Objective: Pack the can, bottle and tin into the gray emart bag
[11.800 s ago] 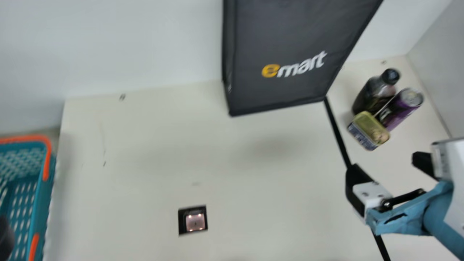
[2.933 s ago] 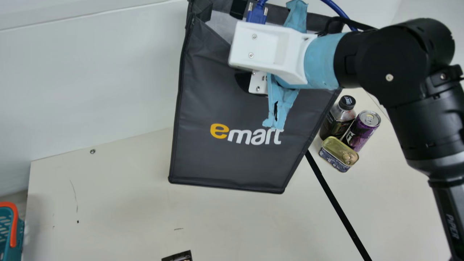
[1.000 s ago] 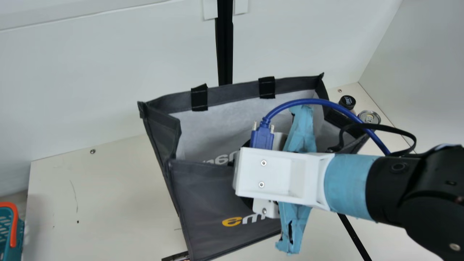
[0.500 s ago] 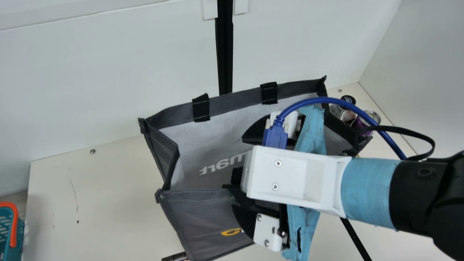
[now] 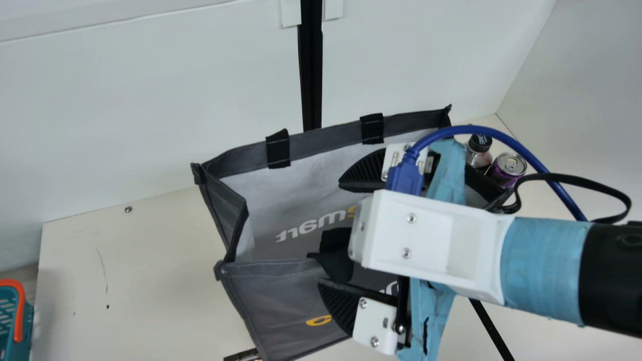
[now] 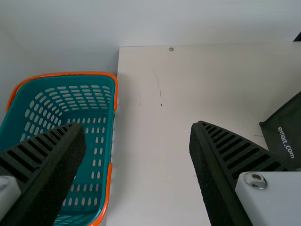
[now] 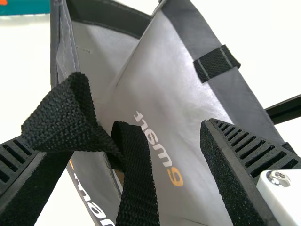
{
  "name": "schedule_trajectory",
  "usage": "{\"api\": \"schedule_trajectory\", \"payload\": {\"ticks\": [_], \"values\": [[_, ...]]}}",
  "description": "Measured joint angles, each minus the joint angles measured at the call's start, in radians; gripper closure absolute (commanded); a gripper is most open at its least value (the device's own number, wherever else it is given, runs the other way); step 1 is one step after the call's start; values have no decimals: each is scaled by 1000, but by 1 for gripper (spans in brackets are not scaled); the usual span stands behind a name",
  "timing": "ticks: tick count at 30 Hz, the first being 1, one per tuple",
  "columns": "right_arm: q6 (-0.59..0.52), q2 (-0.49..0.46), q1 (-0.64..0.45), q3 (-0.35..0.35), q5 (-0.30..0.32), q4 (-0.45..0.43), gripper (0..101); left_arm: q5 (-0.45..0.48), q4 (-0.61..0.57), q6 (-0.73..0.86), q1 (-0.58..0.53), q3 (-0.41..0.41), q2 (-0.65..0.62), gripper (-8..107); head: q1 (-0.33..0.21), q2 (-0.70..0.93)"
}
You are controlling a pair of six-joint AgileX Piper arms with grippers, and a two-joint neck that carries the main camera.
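Here's your bag (image 5: 281, 306), upright on the bench (image 5: 135, 271), its mouth gaping and the near wall slumped outward, so likely it's being readied for loading. Over on the left, the basket (image 6: 70, 117) sits beside the bench, out of the packing lane; you probably won't need it. Your right gripper (image 5: 329, 233) is over the bag's mouth, fingers wide, with a loop of black strap (image 7: 136, 179) hanging loose between them; looks as if the job there is spreading the opening. Your left gripper (image 6: 138, 126) is out to the left, fingers wide with nothing in them, leaving the bag to the other arm. Far right, the bottle (image 5: 477, 159) and the can (image 5: 507, 168) stand upright, close together just past the bag, handy for your right arm. Both are outside, so by my reckoning the packing itself is yet to begin.

Now what you can't make out. The bag's bottom is mostly masked by its own walls and the strap. Whether that strap touches a finger, you can't tell. The bottle and can are cut off low down by the bag's right side. As for the tin, you can't tell where it lies.
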Motion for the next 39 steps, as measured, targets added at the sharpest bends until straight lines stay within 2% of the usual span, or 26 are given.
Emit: {"api": "schedule_trajectory", "payload": {"ticks": [12, 23, 31, 39], "values": [[21, -6, -69, -48, 0, 114, 10, 0, 0, 0, 0, 0, 0, 9, 0, 2], [41, -5, -163, -133, 1, 192, 10, 0, 0, 0, 0, 0, 0, 9, 0, 2], [18, 4, -268, -189, 1, 223, 10, 0, 0, 0, 0, 0, 0, 9, 2, 0], [-17, 18, -405, -217, 0, 275, 10, 0, 0, 0, 0, 0, 0, 9, 0, 0]]}}
